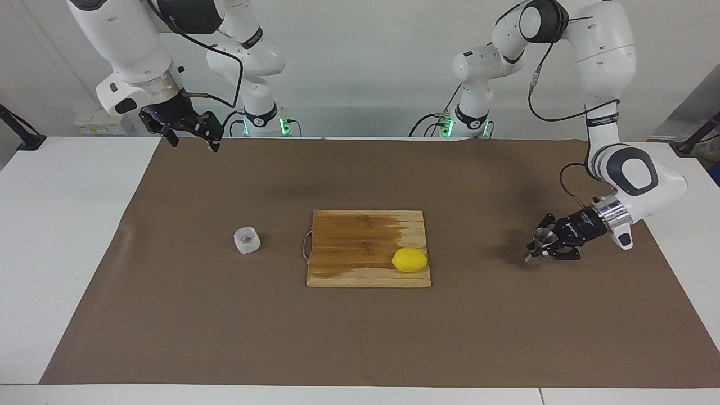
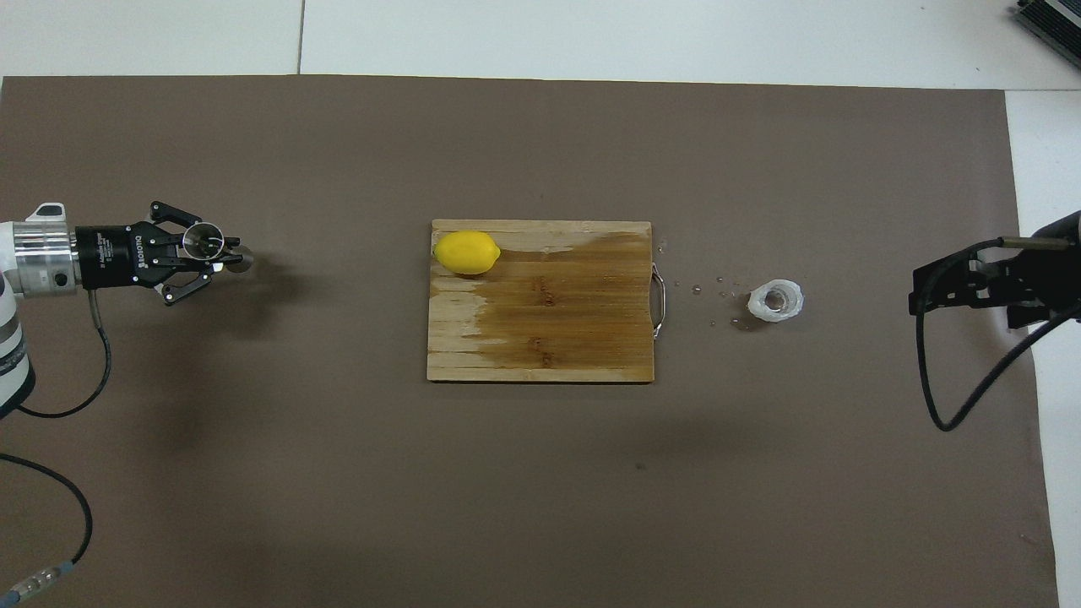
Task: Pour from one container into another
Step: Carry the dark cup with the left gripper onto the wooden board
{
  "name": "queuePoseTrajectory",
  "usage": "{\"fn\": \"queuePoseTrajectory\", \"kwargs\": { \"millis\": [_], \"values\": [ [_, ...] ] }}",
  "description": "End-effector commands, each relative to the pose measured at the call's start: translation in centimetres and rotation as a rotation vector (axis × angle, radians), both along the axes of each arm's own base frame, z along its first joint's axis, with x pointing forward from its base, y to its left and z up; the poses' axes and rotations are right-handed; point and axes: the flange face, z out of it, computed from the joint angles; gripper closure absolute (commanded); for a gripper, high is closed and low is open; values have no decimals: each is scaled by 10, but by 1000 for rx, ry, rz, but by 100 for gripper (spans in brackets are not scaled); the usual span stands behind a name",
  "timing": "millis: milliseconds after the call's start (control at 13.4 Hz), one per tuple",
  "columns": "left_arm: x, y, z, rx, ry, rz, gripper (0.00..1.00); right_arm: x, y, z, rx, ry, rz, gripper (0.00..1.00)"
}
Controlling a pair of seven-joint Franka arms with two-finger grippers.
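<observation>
My left gripper [image 1: 544,244] is shut on the shiny steel jigger [image 1: 538,243], gripping it at the narrow waist. The jigger [image 2: 208,242] hangs tilted, low over the brown mat at the left arm's end of the table. The small translucent white cup [image 1: 247,240] stands upright on the mat toward the right arm's end, beside the cutting board's handle. My right gripper [image 1: 191,142] waits open and empty, high over the mat's edge by the robots. It holds nothing and is well apart from the cup [image 2: 776,301].
A wooden cutting board [image 1: 360,239], wet over part of its surface, lies mid-table. A yellow lemon [image 1: 409,260] sits on its corner toward the left arm's end. Small drops [image 2: 719,293] dot the mat between board and cup.
</observation>
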Motion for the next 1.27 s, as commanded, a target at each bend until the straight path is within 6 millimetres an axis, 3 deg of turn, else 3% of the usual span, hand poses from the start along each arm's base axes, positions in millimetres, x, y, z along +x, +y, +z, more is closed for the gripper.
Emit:
{"fn": "queuePoseTrajectory", "kwargs": {
  "millis": [0, 298, 595, 819, 968, 1191],
  "values": [
    [-1, -59, 52, -11, -16, -37, 100, 0, -3, 0, 4, 9, 6, 0],
    [-6, -160, 98, -39, 17, -75, 100, 0, -3, 0, 4, 9, 6, 0],
    [-20, -257, 107, -118, 27, -84, 100, 0, -3, 0, 4, 9, 6, 0],
    [-37, -319, 102, -108, 4, -95, 100, 0, -3, 0, 4, 9, 6, 0],
    [-47, -347, 88, -95, -2, -50, 100, 0, -3, 0, 4, 9, 6, 0],
    [-53, -379, 45, -163, -21, -44, 100, 0, -3, 0, 4, 9, 6, 0]
  ]
}}
